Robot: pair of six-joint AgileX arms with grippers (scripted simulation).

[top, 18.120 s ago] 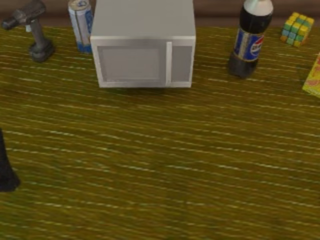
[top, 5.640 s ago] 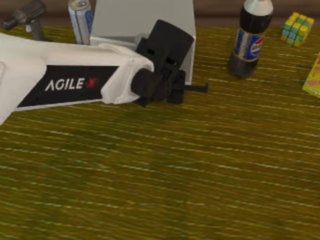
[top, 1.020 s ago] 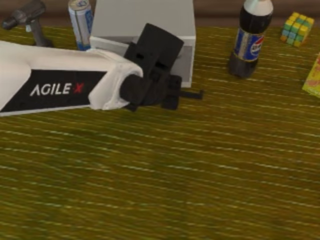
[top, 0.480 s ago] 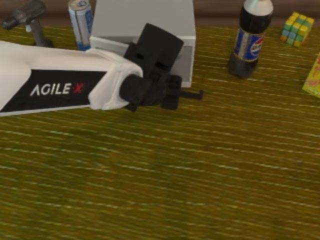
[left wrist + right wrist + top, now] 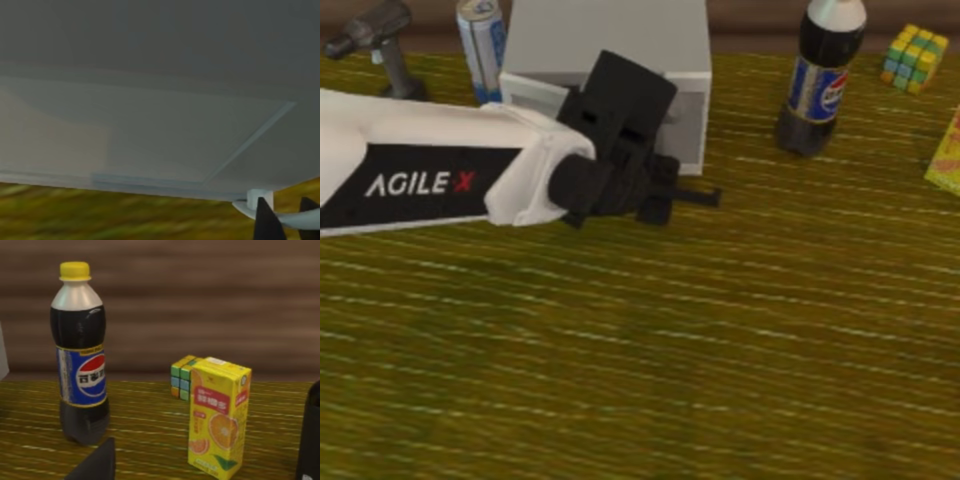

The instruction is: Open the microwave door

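The light grey-white microwave (image 5: 610, 35) stands at the back of the table, left of centre. Its grey control panel (image 5: 687, 125) shows on the right of its front. My left arm reaches in from the left and covers most of the microwave door (image 5: 525, 92). In the left wrist view the microwave door (image 5: 150, 130) fills the picture. My left gripper (image 5: 708, 197) (image 5: 285, 222) is at the door's right edge, shut on its pale handle strip (image 5: 260, 197). My right gripper (image 5: 202, 475) hangs open by the right side, outside the top view.
A drill (image 5: 375, 35) and a can (image 5: 480, 40) stand left of the microwave. To its right are a cola bottle (image 5: 820, 75) (image 5: 82, 365), a colour cube (image 5: 915, 55) (image 5: 182, 377) and a yellow juice box (image 5: 945, 150) (image 5: 220, 415). A brown wall runs behind.
My left arm and gripper have moved only slightly to the left, still at the microwave front. The right arm has not moved.
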